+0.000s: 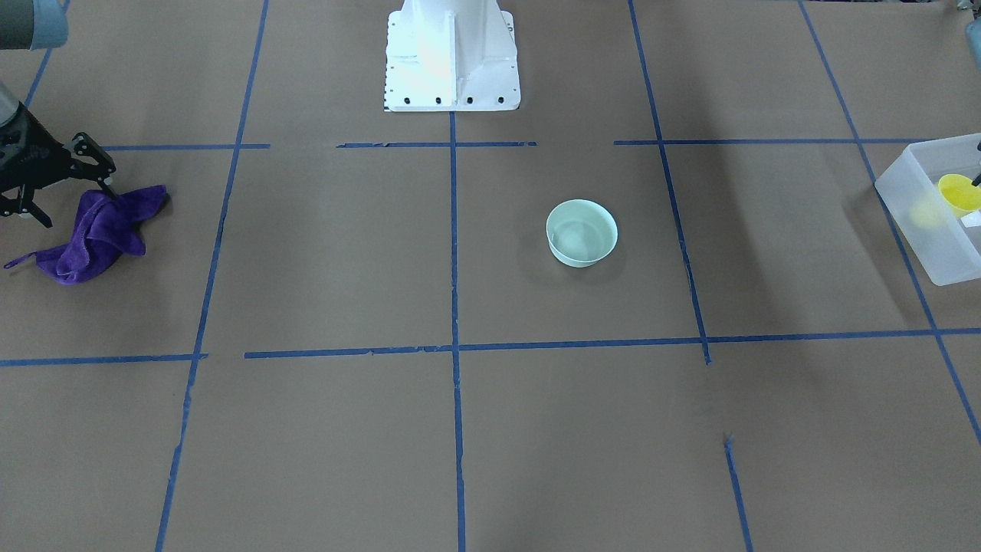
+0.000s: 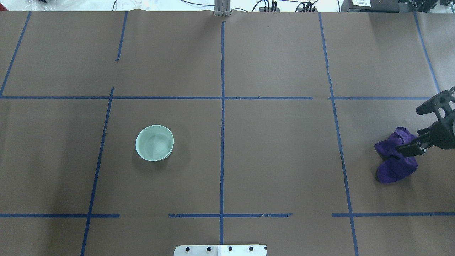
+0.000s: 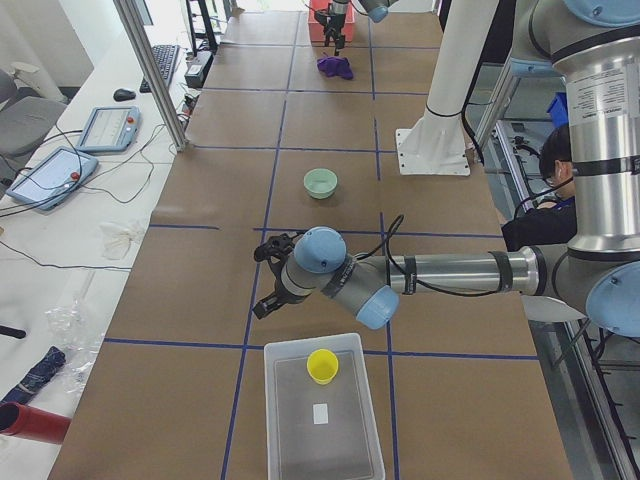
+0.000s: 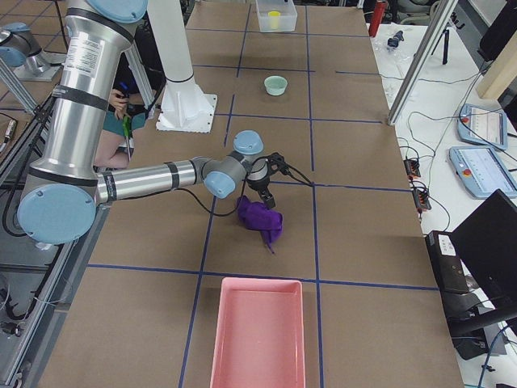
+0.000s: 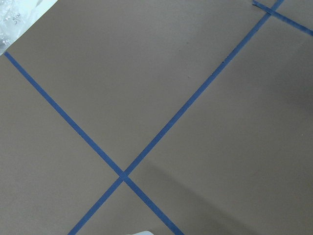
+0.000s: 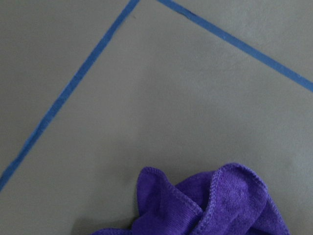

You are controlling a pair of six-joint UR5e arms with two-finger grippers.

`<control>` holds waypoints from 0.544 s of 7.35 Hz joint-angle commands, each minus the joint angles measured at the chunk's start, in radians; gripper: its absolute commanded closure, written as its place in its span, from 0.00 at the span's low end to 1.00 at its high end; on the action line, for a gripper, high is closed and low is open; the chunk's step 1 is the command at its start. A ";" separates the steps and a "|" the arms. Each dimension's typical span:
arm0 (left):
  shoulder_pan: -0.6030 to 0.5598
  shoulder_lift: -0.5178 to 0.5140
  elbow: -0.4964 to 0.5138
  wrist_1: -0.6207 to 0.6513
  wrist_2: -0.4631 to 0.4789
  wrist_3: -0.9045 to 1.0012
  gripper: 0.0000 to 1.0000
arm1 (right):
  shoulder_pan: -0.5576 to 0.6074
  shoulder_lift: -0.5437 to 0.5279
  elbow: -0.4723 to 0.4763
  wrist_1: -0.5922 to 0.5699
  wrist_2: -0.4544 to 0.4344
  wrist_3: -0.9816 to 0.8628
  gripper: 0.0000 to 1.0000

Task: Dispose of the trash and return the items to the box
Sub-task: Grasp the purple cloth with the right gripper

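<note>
Front-facing view: the mint-green bowl (image 1: 582,232) sat upright on the table (image 1: 345,268), well apart from the box (image 1: 916,230) at the right edge, where the yellow cup (image 1: 958,193) sat inside; the right gripper (image 1: 65,192) hung at the purple cloth (image 1: 96,234), jaws spread.
Overhead view: one finger overlapped the cloth and the other was clear of it.
Left-side view: the left gripper (image 3: 262,278) hovered between bowl and box; its jaws were open.
Right-side view: a pink tray (image 4: 258,339) lay near the cloth.
Left wrist view: brown paper with crossing blue tape (image 5: 195,92).
Right wrist view: cloth folds at the lower edge.
</note>
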 commanded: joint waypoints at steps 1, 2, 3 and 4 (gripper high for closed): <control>-0.001 -0.001 -0.004 -0.001 -0.006 0.000 0.00 | -0.073 -0.001 -0.074 0.035 -0.071 -0.008 0.08; -0.001 -0.001 -0.004 -0.001 -0.004 0.000 0.00 | -0.076 -0.004 -0.077 0.048 -0.070 -0.009 0.46; -0.001 -0.001 -0.004 -0.001 -0.006 0.000 0.00 | -0.079 -0.002 -0.079 0.046 -0.070 -0.010 0.99; -0.001 -0.001 -0.002 -0.001 -0.006 0.000 0.00 | -0.079 0.001 -0.071 0.049 -0.076 -0.028 1.00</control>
